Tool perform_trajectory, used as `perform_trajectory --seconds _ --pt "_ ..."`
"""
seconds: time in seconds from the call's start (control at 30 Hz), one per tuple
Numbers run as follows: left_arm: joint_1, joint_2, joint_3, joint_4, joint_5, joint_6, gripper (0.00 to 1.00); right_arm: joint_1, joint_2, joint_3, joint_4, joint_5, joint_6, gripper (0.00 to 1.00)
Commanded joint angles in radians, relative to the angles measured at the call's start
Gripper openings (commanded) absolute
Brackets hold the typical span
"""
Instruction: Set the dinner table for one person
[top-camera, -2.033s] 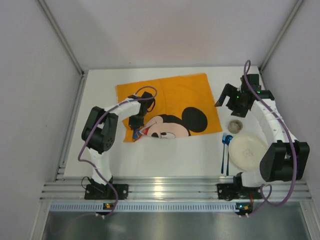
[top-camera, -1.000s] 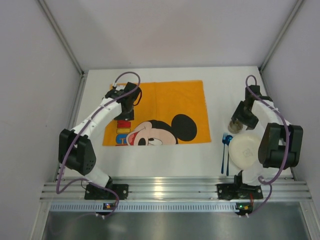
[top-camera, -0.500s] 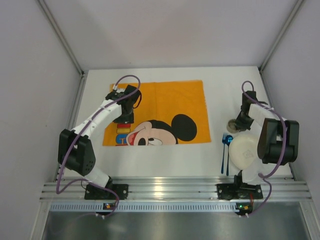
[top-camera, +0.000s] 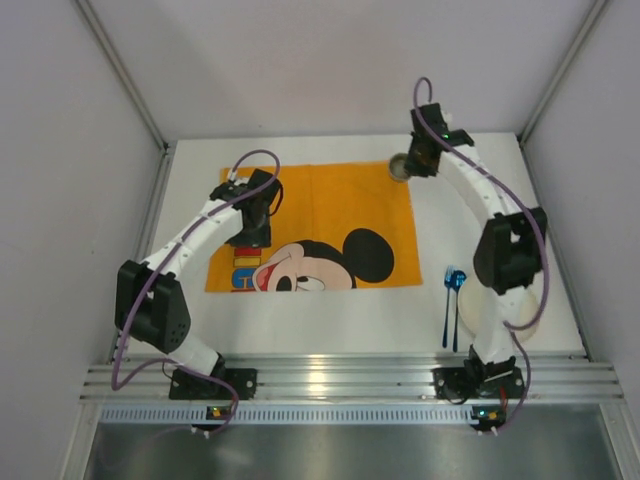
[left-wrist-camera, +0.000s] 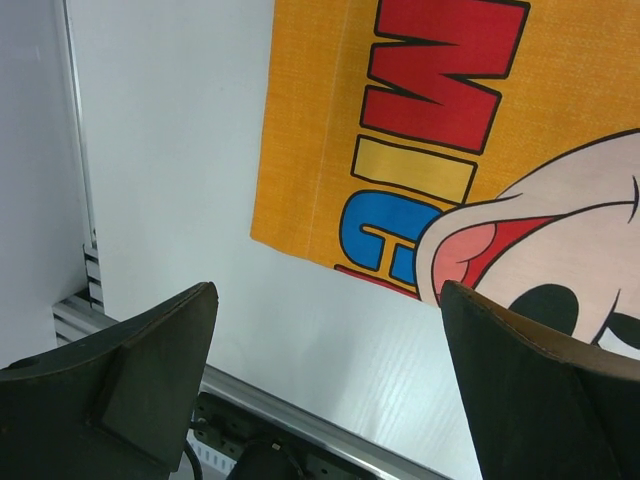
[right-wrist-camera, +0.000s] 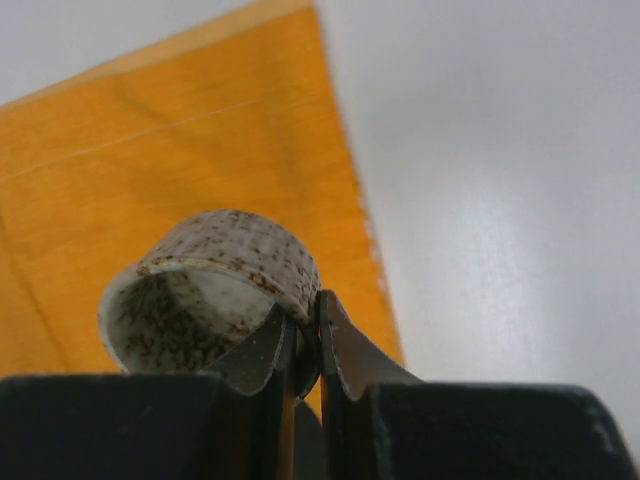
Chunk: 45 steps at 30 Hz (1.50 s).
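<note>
Right wrist: R fingers (right-wrist-camera: 347, 358) pinch speckled cup (right-wrist-camera: 225, 262) rim.

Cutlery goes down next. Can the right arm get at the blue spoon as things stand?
Probably not yet: the right gripper is shut on the rim of the speckled cup, over the far corner of the placemat. The blue spoon lies uncovered beside the placemat, nothing blocking it.

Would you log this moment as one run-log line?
right gripper: shut on speckled cup rim | cup at placemat corner | left gripper: open
</note>
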Motion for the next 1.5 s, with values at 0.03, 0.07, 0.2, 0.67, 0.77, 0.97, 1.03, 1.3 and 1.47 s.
perform_trajectory --seconds 0.03,0.07,0.2,0.67,0.77,0.97,1.03,1.3,1.47 --pt "0.0 -0.069 0.012 0.003 0.028 0.006 0.99 0.09 0.336 0.369 -0.201 0.016 0.053 0.0" --pt "0.0 -0.081 0.009 0.001 0.028 0.004 0.99 0.094 0.394 0.453 -0.248 0.03 0.072 0.0" --pt "0.0 -0.118 -0.018 -0.02 0.023 -0.004 0.99 0.1 0.573 0.722 -0.322 0.05 0.112 0.0" --pt "0.01 -0.164 -0.054 -0.027 0.014 -0.002 0.99 0.12 0.539 0.675 -0.247 0.065 0.095 0.7" --pt "0.01 -0.167 -0.057 -0.016 0.026 0.006 0.99 0.119 0.448 0.638 -0.205 0.082 0.064 0.79" --pt "0.01 -0.172 -0.077 0.018 0.049 0.038 0.99 0.058 0.106 0.393 -0.139 0.15 -0.003 0.9" --pt "0.01 -0.175 -0.091 0.032 0.07 0.052 0.99 -0.023 -0.09 0.142 -0.089 0.11 0.003 0.9" --pt "0.004 -0.155 -0.154 0.122 0.181 0.078 0.99 -0.503 -0.581 -0.684 0.031 -0.189 0.047 0.92" --pt "-0.002 -0.132 -0.146 0.133 0.222 0.098 0.99 -0.717 -0.692 -0.926 0.007 -0.271 0.058 0.93"
